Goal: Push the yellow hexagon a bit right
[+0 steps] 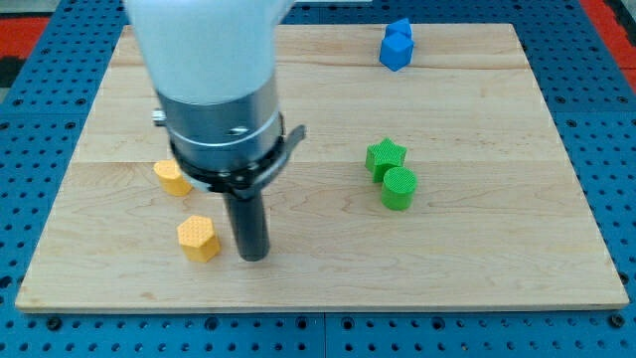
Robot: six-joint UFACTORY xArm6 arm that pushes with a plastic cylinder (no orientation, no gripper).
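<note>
Single overhead-oblique camera view of a pale wooden tabletop [497, 249] resting on a blue perforated base [616, 149]. The arm, a white and grey cylindrical body [214, 89], descends from the view's top left and ends in a straight dark rod; my tip [254, 257] meets the wood near the board's bottom edge. The arm carries no fingers, so there is no opening or closing to report.

The yellow plastic hexagon block [199, 238] lies just to the view's left of my tip, a narrow strip of wood showing between them. It sits near the bottom edge and well in from the left edge. To its right, past the rod, open wood runs to the far right edge.

A second yellow block [172, 177], shape unclear because the arm partly covers it, lies above and left of the hexagon. A green star-shaped block [386, 156] and a green cylinder block [398, 188] touch right of centre. A blue cube and a blue triangle block [396, 46] behind it stand near the top edge.

No legible writing or brand mark appears anywhere.
</note>
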